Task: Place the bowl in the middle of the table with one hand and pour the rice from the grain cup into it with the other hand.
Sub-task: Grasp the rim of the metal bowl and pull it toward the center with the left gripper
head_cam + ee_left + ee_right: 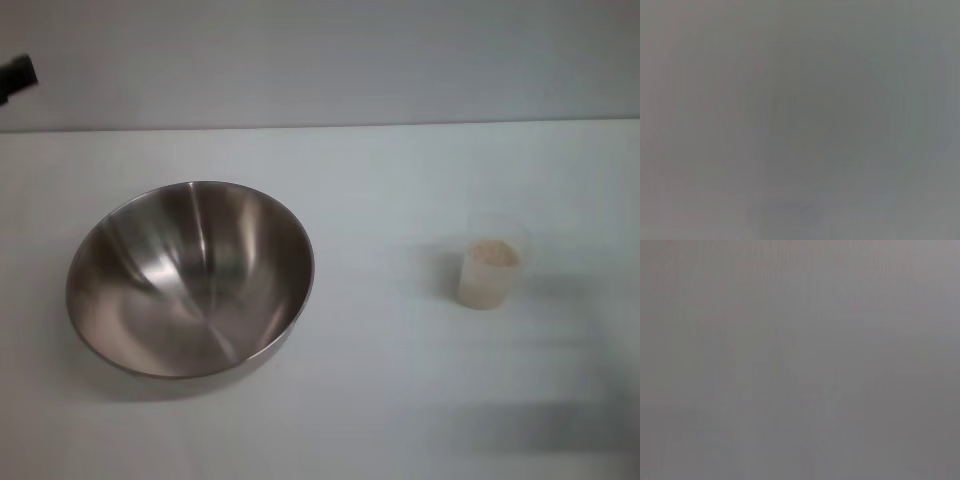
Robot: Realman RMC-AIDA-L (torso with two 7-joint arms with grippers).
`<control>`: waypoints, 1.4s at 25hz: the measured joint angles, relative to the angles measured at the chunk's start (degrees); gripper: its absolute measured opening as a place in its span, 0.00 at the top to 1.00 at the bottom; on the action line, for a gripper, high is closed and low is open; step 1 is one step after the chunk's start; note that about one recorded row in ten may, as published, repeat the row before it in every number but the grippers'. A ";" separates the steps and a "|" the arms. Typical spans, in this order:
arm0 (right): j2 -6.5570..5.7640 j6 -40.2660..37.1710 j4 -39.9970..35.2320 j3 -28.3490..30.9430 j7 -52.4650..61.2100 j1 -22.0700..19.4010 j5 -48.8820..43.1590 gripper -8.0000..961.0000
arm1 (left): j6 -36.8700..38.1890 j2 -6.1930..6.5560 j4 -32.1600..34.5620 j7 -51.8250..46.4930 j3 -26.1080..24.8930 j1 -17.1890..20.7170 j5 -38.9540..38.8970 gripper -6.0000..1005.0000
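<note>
A wide, shiny stainless-steel bowl (190, 280) sits tilted on the white worktop (380, 400); well apart stands a small clear plastic cup (490, 265) holding beige rice (493, 254). Only the tip of a claw shows; the left claw is open, the right partly open.

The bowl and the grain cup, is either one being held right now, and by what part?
Nothing is held. The bowl sits alone on the table's left side, the grain cup with rice alone on the right; only the tip of an end effector is in view.
</note>
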 joint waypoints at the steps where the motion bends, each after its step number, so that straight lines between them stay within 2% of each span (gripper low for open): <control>1: 0.00 0.00 0.00 0.00 0.00 0.06 0.02 0.40 | 0.00 0.00 0.00 0.00 0.00 0.00 0.00 0.13; 3: 0.00 0.00 0.00 0.00 0.00 0.14 0.06 0.40 | -13.16 -0.05 -5.49 5.73 -2.37 -0.68 -2.19 0.13; 5: 0.00 0.00 -0.12 0.00 0.00 0.19 0.07 0.40 | -20.68 -0.09 -7.61 10.05 -4.47 -1.07 -6.31 0.13; 6: 0.00 0.00 -0.33 0.01 0.00 0.22 0.07 0.40 | -20.68 -0.09 -7.61 10.05 -4.47 -1.07 -6.31 0.13; 7: 0.00 0.00 -0.49 0.00 0.00 0.27 0.07 0.40 | -24.32 -0.12 -7.88 12.49 -5.60 -1.12 -9.06 0.13; 13: 0.00 0.00 -1.10 0.01 0.00 0.34 0.07 0.40 | -26.31 -0.15 -7.73 13.54 -6.37 -1.12 -9.96 0.13; 14: 0.00 -0.01 -1.20 0.01 0.00 0.35 0.07 0.40 | -30.94 -0.20 -7.02 14.27 -7.19 -0.89 -10.60 0.13; 19: 0.00 -0.01 -1.46 0.01 0.00 0.35 0.07 0.40 | -33.98 -0.14 -5.28 14.75 -6.91 -1.49 -10.55 0.13; 25: 0.00 0.15 -1.82 -0.07 0.00 0.35 0.07 0.40 | -34.52 -0.27 0.45 15.56 -6.34 -4.36 -10.37 0.13; 27: 0.01 0.17 -1.98 -0.19 0.00 0.35 0.07 0.40 | -34.52 -0.27 0.45 15.56 -6.34 -4.36 -10.37 0.13; 29: 0.00 0.19 -2.11 -0.22 0.00 0.35 0.07 0.40 | -34.52 -0.32 3.96 15.80 -6.33 -6.06 -9.94 0.14; 35: 0.00 0.26 -2.29 -0.17 0.00 0.35 0.07 0.40 | -34.24 -0.37 7.28 16.64 -6.28 -7.27 -9.92 0.16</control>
